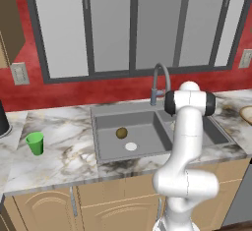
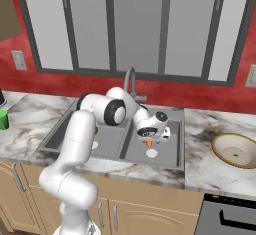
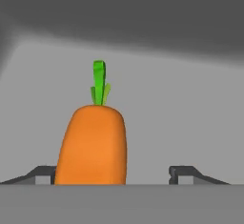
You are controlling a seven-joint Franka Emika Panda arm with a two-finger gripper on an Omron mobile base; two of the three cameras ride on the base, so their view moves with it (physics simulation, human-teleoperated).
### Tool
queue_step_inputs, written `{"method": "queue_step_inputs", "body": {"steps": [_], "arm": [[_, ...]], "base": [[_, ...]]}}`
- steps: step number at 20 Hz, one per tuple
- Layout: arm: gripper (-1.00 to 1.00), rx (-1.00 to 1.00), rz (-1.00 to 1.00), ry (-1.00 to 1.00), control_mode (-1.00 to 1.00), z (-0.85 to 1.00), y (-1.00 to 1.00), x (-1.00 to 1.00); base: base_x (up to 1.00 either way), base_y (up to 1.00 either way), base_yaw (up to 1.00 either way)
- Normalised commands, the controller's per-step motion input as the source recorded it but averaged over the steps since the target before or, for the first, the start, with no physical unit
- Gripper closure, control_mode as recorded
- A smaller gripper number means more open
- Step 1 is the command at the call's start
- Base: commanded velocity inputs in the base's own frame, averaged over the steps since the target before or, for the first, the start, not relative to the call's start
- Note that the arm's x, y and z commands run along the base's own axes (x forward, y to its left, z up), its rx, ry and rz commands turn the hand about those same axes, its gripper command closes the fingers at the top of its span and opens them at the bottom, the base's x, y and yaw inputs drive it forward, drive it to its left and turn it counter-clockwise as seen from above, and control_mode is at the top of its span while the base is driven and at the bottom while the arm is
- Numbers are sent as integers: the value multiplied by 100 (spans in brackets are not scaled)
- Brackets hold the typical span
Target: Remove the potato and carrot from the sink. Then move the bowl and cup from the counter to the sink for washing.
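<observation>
The tool point(image 3: 112, 173), jaws apart, straddles the smooth tapered orange carrot point(image 3: 93, 144) in the grey sink point(image 2: 165, 160).

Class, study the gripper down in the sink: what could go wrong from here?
1. In the hand view the carrot sits against one finger, far from the other, so closing may nudge it aside or grip it off-centre.
2. The gripper works low in the sink beside the basin divider; lifting carelessly could bump it.
</observation>
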Motion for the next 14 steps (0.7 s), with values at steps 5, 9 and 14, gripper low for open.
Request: {"method": "queue_step_inputs", "body": {"steps": [5,9,14], "arm": [[100,-2,5,0,-100,-16,0,7],[100,-1,5,0,-100,-9,0,0],[100,0,5,-5,-100,3,-2,-18]], "base": [[0,0,0],[0,0,0],[0,0,0]]}}
